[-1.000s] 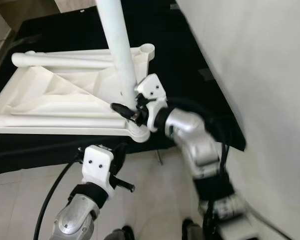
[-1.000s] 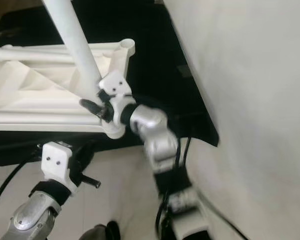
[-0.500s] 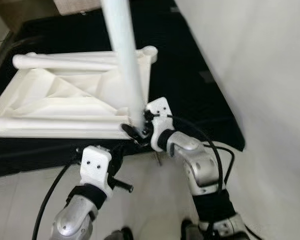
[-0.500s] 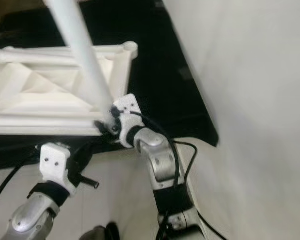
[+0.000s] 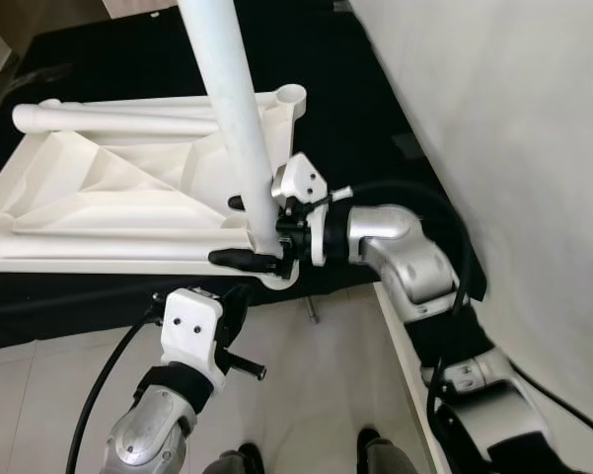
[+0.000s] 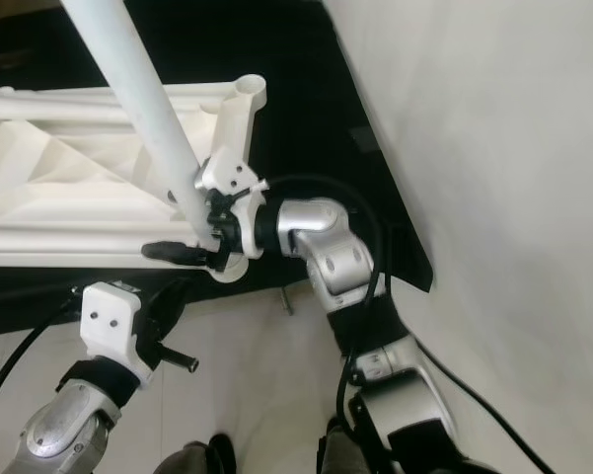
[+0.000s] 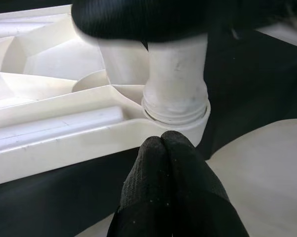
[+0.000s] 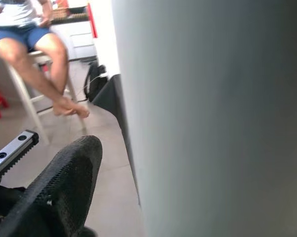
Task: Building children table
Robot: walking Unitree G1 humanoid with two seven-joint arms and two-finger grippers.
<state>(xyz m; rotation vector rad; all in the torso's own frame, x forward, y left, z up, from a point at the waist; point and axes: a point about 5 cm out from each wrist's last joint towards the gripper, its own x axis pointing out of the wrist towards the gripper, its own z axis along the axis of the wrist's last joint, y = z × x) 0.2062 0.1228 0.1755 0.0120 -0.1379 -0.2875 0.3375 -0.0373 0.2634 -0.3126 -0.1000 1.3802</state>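
Note:
The white children's table top lies upside down on a black mat, with two loose legs lying along its edges. One white leg stands upright in the near corner socket. My right gripper reaches in from the right and straddles the base of this leg. It is open, with one black finger in front and the other behind. In the right wrist view a gap shows between a finger and the leg. My left gripper is shut and empty, just below that socket.
A large white panel rises close on the right. The black mat ends at pale floor tiles near my feet. A person sits on a stool some way off. A black cable trails from my left arm.
My right wrist has rolled and the arm has swung out to the right. Its fingers now stand wider apart around the leg's base. The left arm stays put.

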